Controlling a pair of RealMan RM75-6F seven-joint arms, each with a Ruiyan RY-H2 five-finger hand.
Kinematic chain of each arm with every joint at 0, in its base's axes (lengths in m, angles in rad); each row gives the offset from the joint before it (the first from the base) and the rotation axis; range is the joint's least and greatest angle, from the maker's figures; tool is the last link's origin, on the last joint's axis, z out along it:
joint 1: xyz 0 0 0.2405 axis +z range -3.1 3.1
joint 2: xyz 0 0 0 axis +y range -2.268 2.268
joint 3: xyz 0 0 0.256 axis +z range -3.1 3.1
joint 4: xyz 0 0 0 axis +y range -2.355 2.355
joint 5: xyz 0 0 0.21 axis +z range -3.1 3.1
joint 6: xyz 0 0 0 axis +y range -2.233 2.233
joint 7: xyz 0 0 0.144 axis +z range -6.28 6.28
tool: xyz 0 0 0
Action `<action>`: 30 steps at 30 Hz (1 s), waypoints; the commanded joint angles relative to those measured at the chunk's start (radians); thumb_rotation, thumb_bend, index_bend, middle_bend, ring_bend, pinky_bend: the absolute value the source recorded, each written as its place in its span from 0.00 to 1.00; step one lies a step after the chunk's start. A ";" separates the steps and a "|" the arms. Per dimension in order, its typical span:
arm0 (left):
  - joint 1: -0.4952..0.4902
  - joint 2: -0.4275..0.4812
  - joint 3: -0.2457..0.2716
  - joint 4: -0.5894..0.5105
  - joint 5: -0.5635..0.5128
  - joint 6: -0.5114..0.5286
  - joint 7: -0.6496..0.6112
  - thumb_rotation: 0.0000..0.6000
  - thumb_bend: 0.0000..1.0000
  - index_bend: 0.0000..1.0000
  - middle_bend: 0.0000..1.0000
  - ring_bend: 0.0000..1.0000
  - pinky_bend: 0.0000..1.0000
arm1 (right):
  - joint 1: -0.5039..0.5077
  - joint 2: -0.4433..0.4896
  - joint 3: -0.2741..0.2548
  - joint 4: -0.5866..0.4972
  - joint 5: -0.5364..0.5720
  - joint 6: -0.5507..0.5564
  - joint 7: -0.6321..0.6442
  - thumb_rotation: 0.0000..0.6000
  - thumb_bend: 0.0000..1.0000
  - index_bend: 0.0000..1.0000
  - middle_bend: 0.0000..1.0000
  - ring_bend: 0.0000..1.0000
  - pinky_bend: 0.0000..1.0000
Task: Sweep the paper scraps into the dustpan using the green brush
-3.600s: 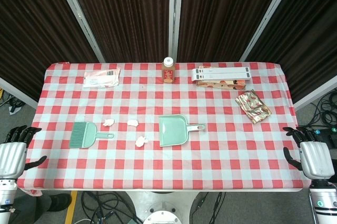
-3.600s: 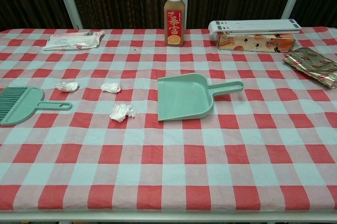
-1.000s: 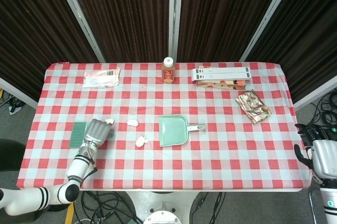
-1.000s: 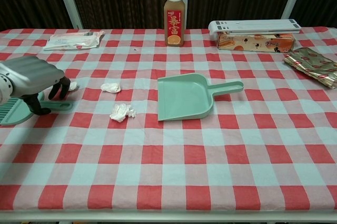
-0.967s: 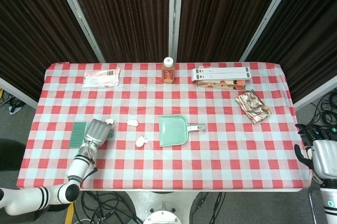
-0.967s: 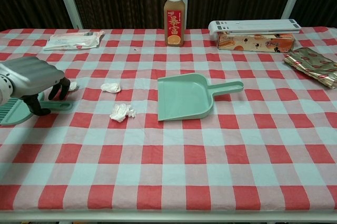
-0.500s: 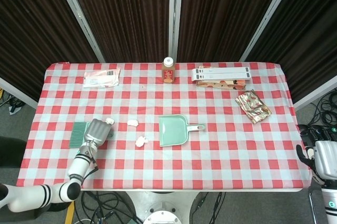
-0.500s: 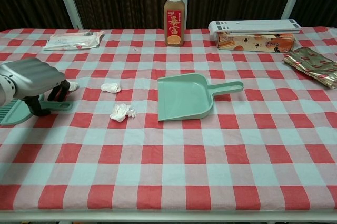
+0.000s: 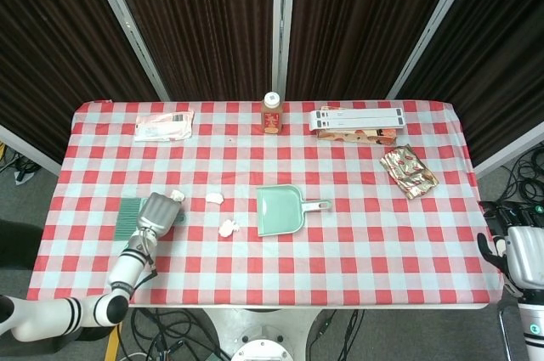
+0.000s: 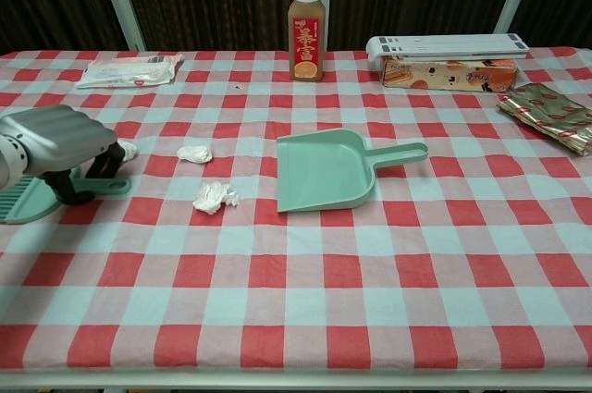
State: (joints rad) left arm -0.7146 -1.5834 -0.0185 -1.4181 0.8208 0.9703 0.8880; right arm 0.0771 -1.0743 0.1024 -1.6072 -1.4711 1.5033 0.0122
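Left hand (image 10: 55,145) curling over green brush (image 10: 32,197) handle at left table side; firm hold or not, cannot tell. Paper scraps (image 10: 215,196) lying right of brush, dustpan (image 10: 324,171) waiting mouth-first beyond. Right hand (image 9: 520,255) idling off right edge, fingers unclear.

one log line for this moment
left hand grips brush handle | right hand off table, idle | three scraps unswept | dustpan empty

A rectangular table under a red-and-white checked cloth (image 9: 357,246) stands before dark brown ribbed curtain panels (image 9: 204,21) divided by pale grey metal posts (image 9: 279,25), with grey floor (image 9: 21,208) and black cables (image 9: 170,327) below.
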 commanded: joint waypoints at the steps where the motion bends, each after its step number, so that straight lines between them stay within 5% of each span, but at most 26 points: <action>1: 0.015 0.039 0.003 -0.037 0.070 0.011 -0.078 1.00 0.41 0.51 0.53 0.76 0.87 | 0.008 0.003 -0.002 -0.007 -0.007 -0.012 -0.010 1.00 0.31 0.27 0.40 0.20 0.27; 9: 0.079 0.169 -0.008 -0.147 0.290 0.093 -0.353 1.00 0.44 0.51 0.53 0.76 0.87 | 0.097 -0.001 -0.010 -0.040 -0.056 -0.131 -0.074 1.00 0.32 0.30 0.40 0.21 0.31; 16: 0.127 0.226 -0.001 -0.141 0.489 0.162 -0.608 1.00 0.45 0.53 0.55 0.76 0.87 | 0.262 -0.067 0.018 -0.046 -0.031 -0.356 -0.188 1.00 0.30 0.30 0.39 0.21 0.31; 21: 0.134 0.252 -0.004 -0.143 0.533 0.173 -0.651 1.00 0.45 0.53 0.55 0.75 0.87 | 0.388 -0.151 0.052 -0.031 0.045 -0.520 -0.312 1.00 0.13 0.30 0.34 0.15 0.25; 30: 0.153 0.282 -0.011 -0.160 0.560 0.187 -0.670 1.00 0.45 0.53 0.55 0.75 0.87 | 0.570 -0.388 0.099 0.127 0.229 -0.661 -0.555 1.00 0.12 0.30 0.36 0.14 0.22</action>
State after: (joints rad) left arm -0.5634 -1.3023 -0.0283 -1.5771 1.3804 1.1560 0.2195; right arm 0.6066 -1.3976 0.1828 -1.5364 -1.3010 0.8823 -0.4799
